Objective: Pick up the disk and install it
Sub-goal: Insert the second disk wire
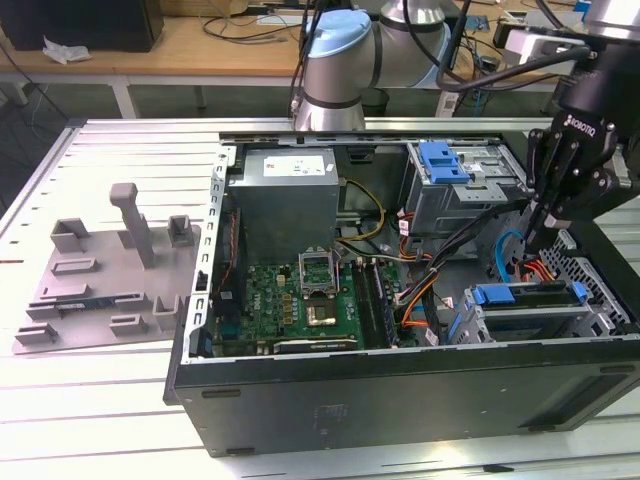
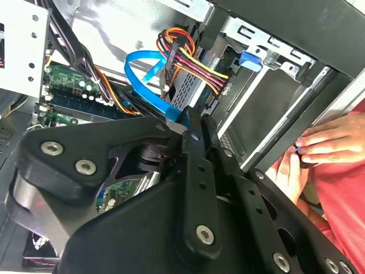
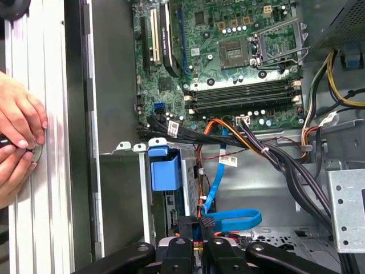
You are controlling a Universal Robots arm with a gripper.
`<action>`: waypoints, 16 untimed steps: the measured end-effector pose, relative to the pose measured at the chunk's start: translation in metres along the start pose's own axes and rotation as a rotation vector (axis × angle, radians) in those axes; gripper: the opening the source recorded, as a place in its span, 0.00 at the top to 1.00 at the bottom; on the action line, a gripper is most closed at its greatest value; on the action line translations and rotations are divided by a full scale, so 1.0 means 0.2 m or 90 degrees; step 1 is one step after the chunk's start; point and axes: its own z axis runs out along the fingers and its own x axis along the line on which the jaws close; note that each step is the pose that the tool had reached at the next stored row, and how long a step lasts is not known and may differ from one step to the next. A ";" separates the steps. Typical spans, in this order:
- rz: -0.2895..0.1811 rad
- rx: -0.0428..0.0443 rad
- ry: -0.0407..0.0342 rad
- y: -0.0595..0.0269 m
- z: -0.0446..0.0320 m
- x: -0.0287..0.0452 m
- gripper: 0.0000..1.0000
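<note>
The disk (image 1: 531,318) lies in the lower drive bay at the exterior view's right end of the open computer case (image 1: 400,400), its blue bracket (image 1: 500,295) facing the motherboard. In the first wrist view the same blue bracket (image 3: 165,170) sits in the metal cage. My gripper (image 1: 543,222) hangs just above that bay, shut, with nothing visible between its fingers. In the first wrist view the gripper (image 3: 202,225) has its tips beside a looped blue data cable (image 3: 231,219). In the second wrist view the gripper (image 2: 194,128) points at the cage and that cable (image 2: 149,68).
A person's hands (image 3: 17,137) rest on the table beside the case wall; a hand (image 2: 328,142) and red sleeve show by the case. Cable bundles (image 3: 268,151) cross beside the bay. An upper cage with a blue latch (image 1: 445,160) and the grey power supply (image 1: 285,195) stand behind.
</note>
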 end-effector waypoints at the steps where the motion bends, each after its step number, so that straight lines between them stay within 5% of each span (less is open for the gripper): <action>1: 0.000 0.0001 0.0001 0.000 0.000 0.000 0.84; 7: 0.000 0.0001 -0.0014 0.002 0.003 0.005 0.84; 9: -0.001 0.0011 -0.0126 0.002 0.007 0.023 0.84; 13: -0.001 0.0034 -0.0242 0.004 0.014 0.052 0.84; 16: 0.000 0.0102 -0.0326 0.005 0.022 0.083 0.84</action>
